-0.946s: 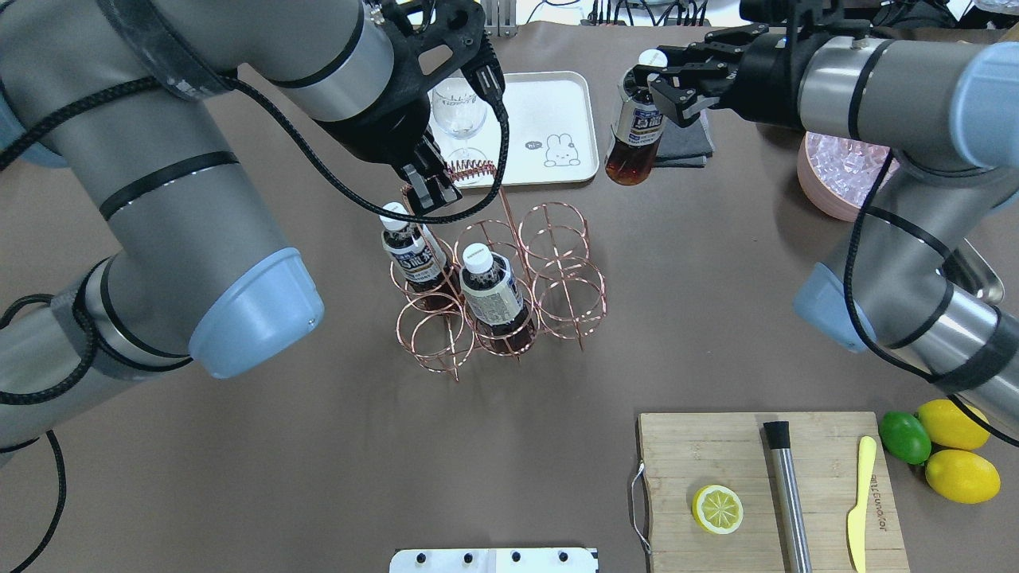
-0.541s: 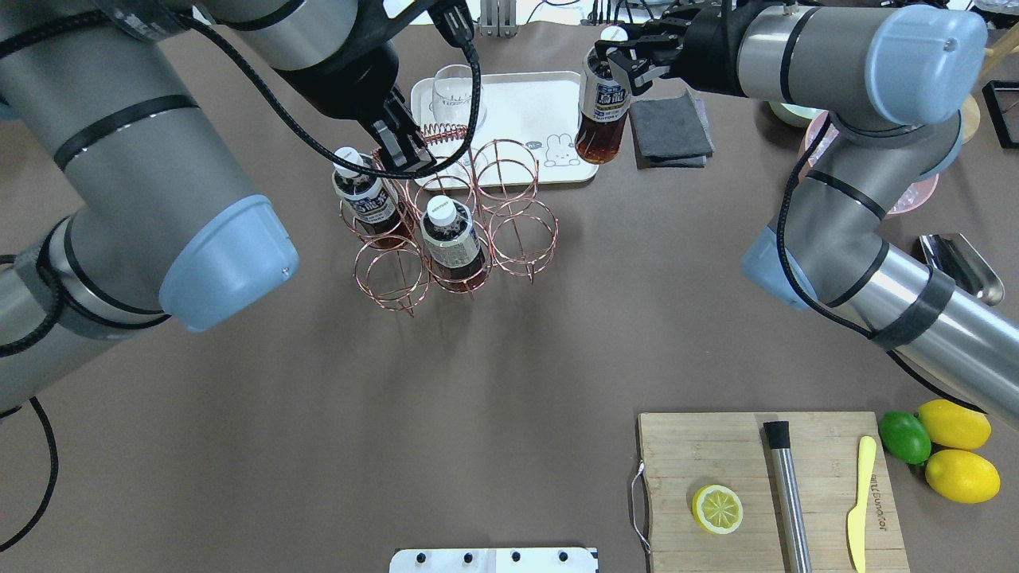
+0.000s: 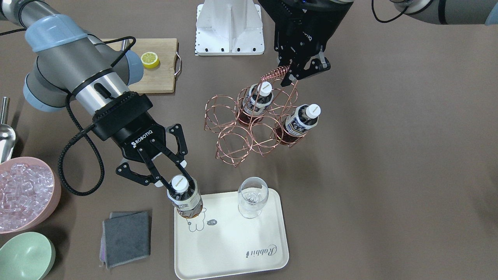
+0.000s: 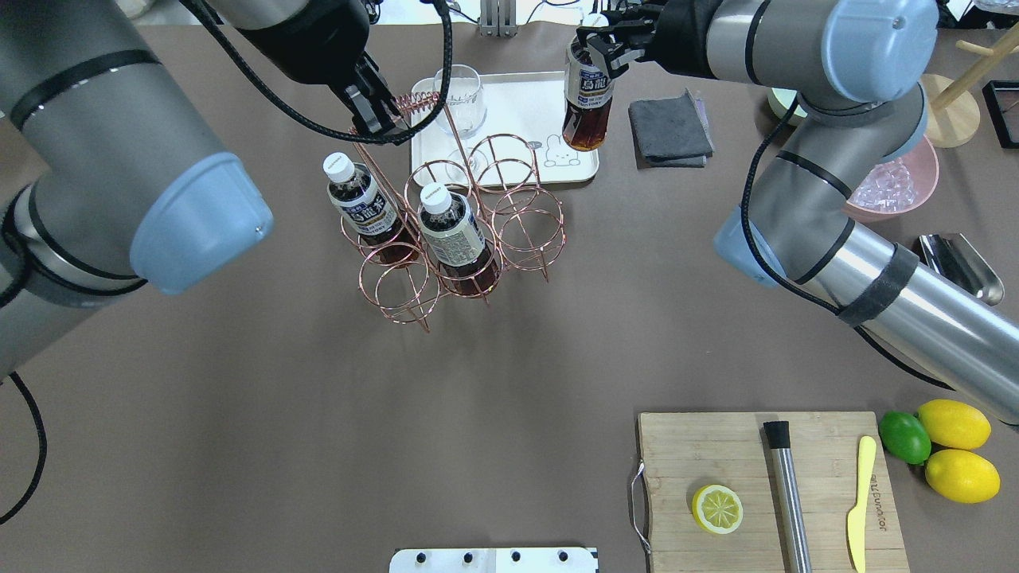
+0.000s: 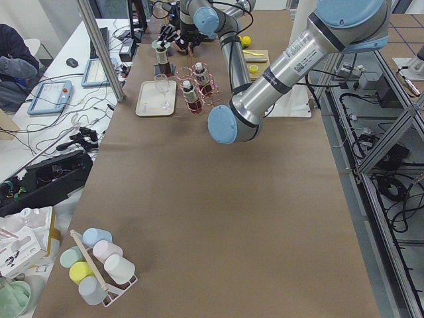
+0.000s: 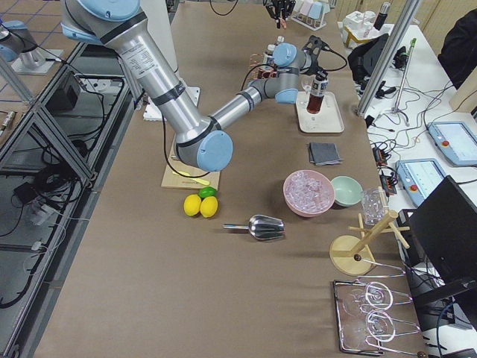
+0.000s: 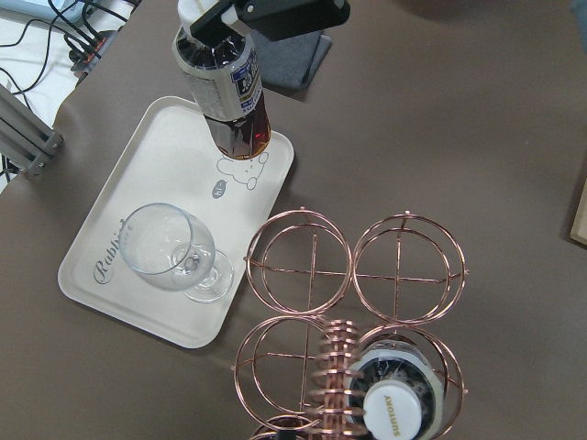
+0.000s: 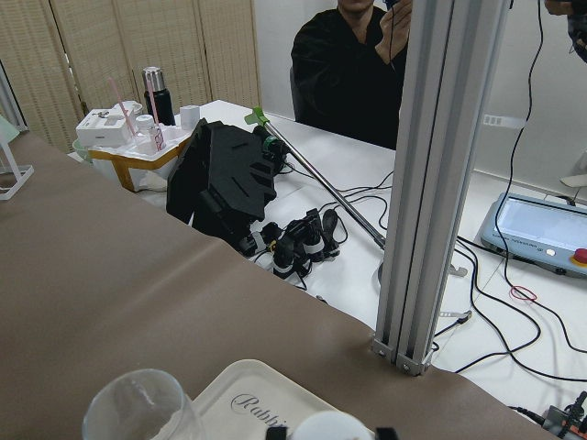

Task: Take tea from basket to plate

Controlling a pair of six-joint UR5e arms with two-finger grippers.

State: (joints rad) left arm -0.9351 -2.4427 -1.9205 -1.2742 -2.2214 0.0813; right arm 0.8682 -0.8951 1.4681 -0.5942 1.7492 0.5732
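My right gripper (image 4: pixel 597 49) (image 3: pixel 175 177) is shut on the neck of a tea bottle (image 4: pixel 587 99) (image 3: pixel 186 199) and holds it upright over the plate's corner by the bear drawing. The bottle does not touch the plate (image 4: pixel 525 99) (image 3: pixel 233 249) yet. The left wrist view shows the bottle (image 7: pixel 225 87) above the plate (image 7: pixel 128 211). My left gripper (image 4: pixel 376 119) (image 3: pixel 291 76) is shut on the coil handle of the copper wire basket (image 4: pixel 521 231) (image 3: pixel 229 136), which hangs tilted. Two tea bottles (image 4: pixel 362 203) (image 4: pixel 454 231) stand in its cells.
A stemmed glass (image 4: pixel 458 91) (image 3: pixel 252 196) stands on the plate. A grey cloth (image 4: pixel 669 131), a pink bowl of ice (image 4: pixel 896 183) and a metal scoop (image 4: pixel 959 267) lie to the right. A cutting board (image 4: pixel 716 446) and lemons (image 4: pixel 955 450) are at the near right.
My right gripper has carried its bottle left, from beside the grey cloth to over the plate's corner. My left gripper has moved the basket by its handle a little up and to the left.
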